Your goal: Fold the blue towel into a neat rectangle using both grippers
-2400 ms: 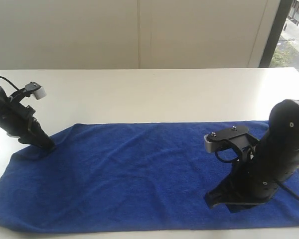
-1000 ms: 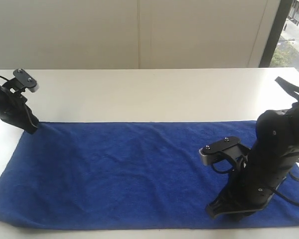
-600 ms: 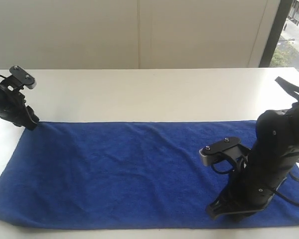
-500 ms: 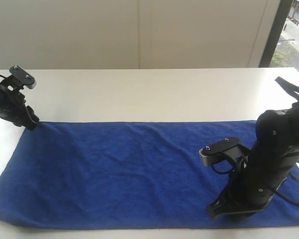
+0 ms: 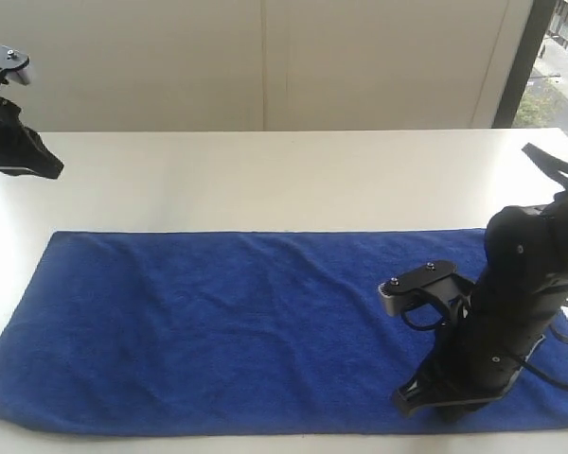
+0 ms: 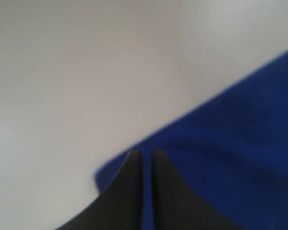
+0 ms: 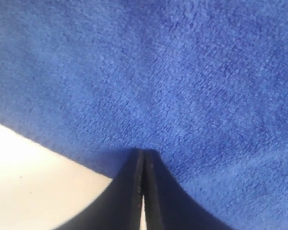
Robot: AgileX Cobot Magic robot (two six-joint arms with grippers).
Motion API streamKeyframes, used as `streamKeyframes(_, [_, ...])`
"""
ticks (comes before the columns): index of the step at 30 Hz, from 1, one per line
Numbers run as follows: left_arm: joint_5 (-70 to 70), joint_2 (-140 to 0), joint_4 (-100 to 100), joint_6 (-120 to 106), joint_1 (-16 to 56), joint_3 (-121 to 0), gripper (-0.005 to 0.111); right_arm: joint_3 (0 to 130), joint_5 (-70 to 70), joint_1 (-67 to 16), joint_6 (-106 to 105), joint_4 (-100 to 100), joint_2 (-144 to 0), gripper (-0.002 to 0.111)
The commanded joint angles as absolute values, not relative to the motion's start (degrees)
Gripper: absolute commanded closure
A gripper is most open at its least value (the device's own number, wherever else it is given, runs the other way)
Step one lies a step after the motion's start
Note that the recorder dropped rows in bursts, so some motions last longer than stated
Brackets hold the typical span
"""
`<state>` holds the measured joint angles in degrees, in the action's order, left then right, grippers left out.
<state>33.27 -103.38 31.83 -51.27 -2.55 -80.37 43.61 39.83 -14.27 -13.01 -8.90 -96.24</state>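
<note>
blue towel (image 5: 237, 326): spread flat across the lower half of the frame, on the white table (image 5: 293, 175)
left gripper (image 5: 47, 168): upper left, lifted off the towel, fingers nearly together, holding nothing
right gripper (image 5: 418, 399): lower right, fingers together, tips pressed on the towel near its front edge

No readable text, labels, brands, numbers or signs that I can see in any view.
</note>
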Motion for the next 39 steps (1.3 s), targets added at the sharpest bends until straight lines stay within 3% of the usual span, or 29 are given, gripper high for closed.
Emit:
streamKeyframes(1, [54.6, -101.5, 28.8, -47.6, -2.7, -80.0, 0.107, 47.7, 44.1, -14.2, -13.5, -7.8, -94.4, 0.108])
streamKeyframes(7, [60.5, -97.7, 21.2, -32.3, -5.4, -75.6, 0.107, 48.0, 38.8, -14.3, -15.0, -12.1, -84.3, 0.108])
streamKeyframes(17, [44.3, -79.7, 40.0, -36.5, -9.6, -44.8, 0.107, 54.4, 32.1, -24.5, -21.4, -19.5, -86.9, 0.108])
streamKeyframes(24, [24.9, -72.0, 36.8, -29.9, -9.6, -26.2, 0.107, 60.0, 30.8, -37.0, -26.2, -21.3, -96.1, 0.108])
streamKeyframes(30, [22.2, -68.8, 37.4, -28.6, -9.6, -22.4, 0.107, 61.5, 22.0, -44.4, -30.3, -21.6, -99.3, 0.108])
streamKeyframes(39, [14.3, -68.8, 38.0, -27.8, -9.6, -20.7, 0.107, 61.5, 19.5, -42.8, -29.7, -20.8, -103.0, 0.108])
